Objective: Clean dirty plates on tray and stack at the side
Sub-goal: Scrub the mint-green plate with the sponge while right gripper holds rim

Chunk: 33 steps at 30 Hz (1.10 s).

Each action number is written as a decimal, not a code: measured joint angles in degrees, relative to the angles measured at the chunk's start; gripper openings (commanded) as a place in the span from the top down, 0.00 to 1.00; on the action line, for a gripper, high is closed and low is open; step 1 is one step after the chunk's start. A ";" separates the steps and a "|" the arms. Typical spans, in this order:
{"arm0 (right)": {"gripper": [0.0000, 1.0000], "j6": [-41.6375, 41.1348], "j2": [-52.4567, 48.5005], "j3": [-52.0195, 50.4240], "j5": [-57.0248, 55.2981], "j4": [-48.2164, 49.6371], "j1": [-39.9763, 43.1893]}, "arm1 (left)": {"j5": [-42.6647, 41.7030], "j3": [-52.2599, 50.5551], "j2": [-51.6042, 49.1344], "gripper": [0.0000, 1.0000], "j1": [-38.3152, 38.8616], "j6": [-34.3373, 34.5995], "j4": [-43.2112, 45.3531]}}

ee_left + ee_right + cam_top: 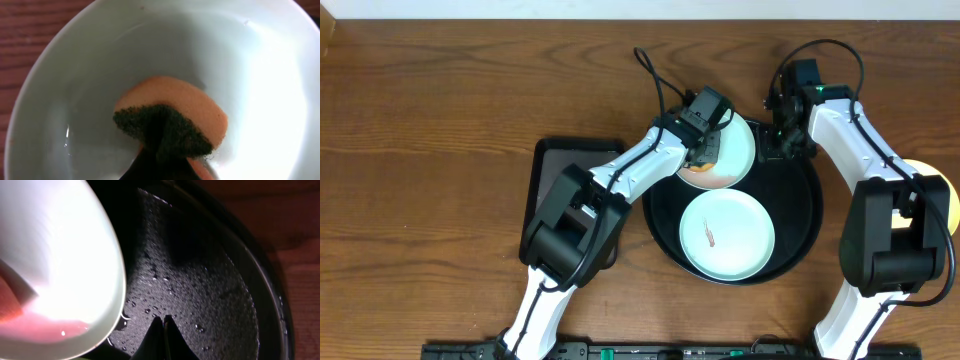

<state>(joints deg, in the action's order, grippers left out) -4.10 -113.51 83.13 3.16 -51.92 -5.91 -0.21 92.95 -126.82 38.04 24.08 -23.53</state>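
Observation:
The round black tray (805,235) holds two mint-white plates. The near plate (730,240) lies flat with a small reddish smear. The far plate (738,150) sits at the tray's back. My left gripper (708,150) is shut on an orange sponge with a dark green scouring face (170,122) and presses it into that plate (100,60). My right gripper (783,150) is shut and empty, its tips (164,321) just above the wet tray floor (200,280), beside the far plate's rim (60,250). A pale yellow plate (950,205) lies right of the tray, partly hidden by my right arm.
A smaller black rectangular tray (552,165) lies left of the round tray, partly under my left arm. Water droplets cover the round tray's floor. Bare wooden table (440,120) surrounds both trays.

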 measured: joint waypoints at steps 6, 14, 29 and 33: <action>0.73 2.36 0.00 -0.11 3.82 2.60 0.00 | 2.95 0.11 0.00 0.93 0.46 -2.05 -0.70; 0.64 4.44 -1.88 -0.20 10.32 9.73 0.00 | 6.21 0.15 0.00 0.93 1.73 -2.60 -1.38; 0.99 -0.09 -6.38 0.66 9.49 8.72 -0.44 | 6.88 0.22 0.17 0.93 1.64 -1.09 -2.19; 0.99 -1.79 -6.21 0.92 7.26 6.73 -0.55 | 10.97 0.20 0.46 0.93 1.29 -2.47 -2.78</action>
<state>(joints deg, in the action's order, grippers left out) -5.89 -119.72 84.05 10.41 -45.19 -6.46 10.76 93.14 -126.37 39.33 21.61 -26.30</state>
